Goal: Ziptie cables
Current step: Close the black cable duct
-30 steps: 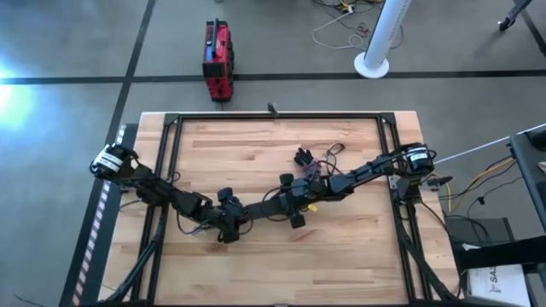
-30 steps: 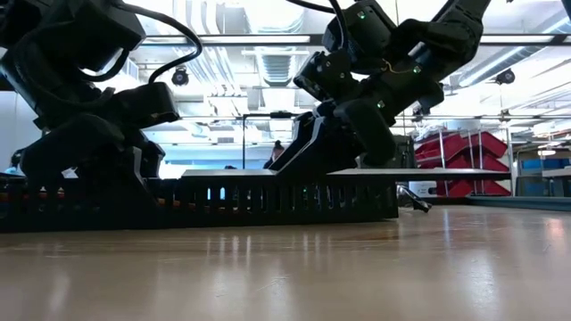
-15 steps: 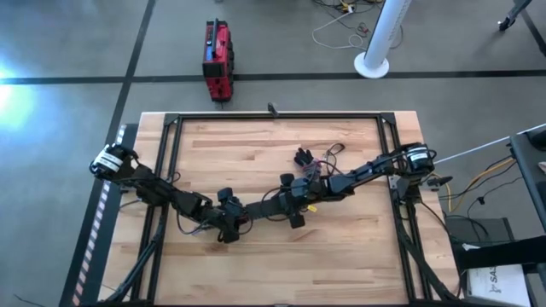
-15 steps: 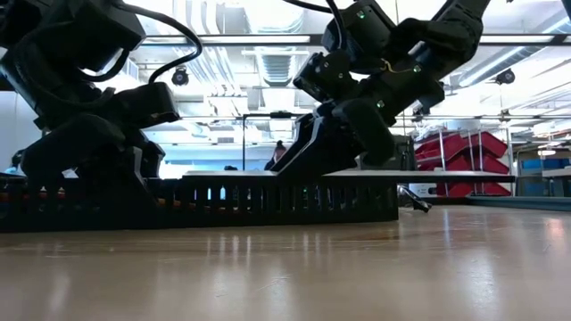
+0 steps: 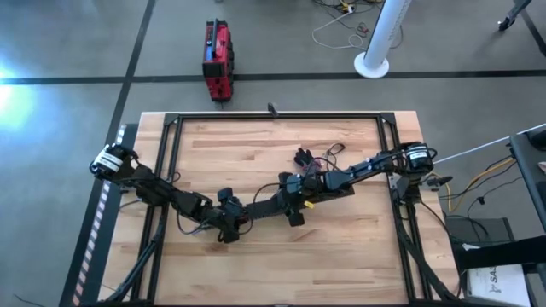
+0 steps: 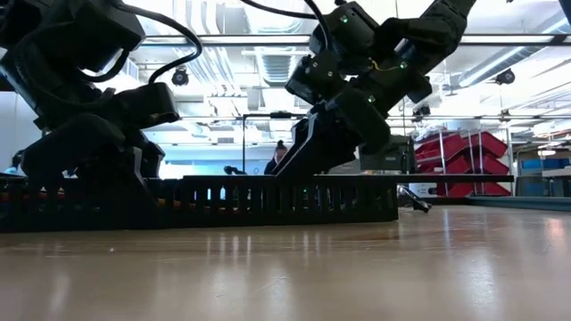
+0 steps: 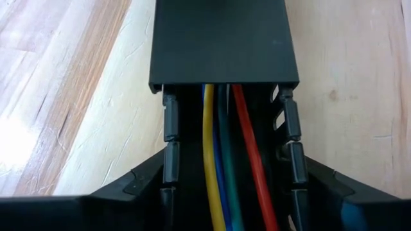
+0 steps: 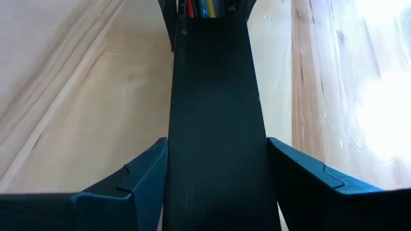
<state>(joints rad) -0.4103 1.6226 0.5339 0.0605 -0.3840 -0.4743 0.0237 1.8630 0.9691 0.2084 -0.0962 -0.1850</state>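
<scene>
Since a second ago my right arm has slid a little toward the left arm, its wrist sitting about as high as before in the low view. Both arms meet over the front half of the tabletop [image 5: 256,153]. Between them lies a long black slotted duct [image 6: 268,198], with its near end hidden behind the left arm in the low view. The left claw [image 5: 229,223] is clamped on the duct's walls. The right claw [image 5: 290,207] is pressed against both edges of the flat black lid [image 8: 215,115] covering most of the duct. The cables [image 7: 221,160], yellow, blue, green and red, run inside the duct and vanish under the lid. A small dark clump [image 5: 311,158] behind the right arm is too tiny to sort out.
</scene>
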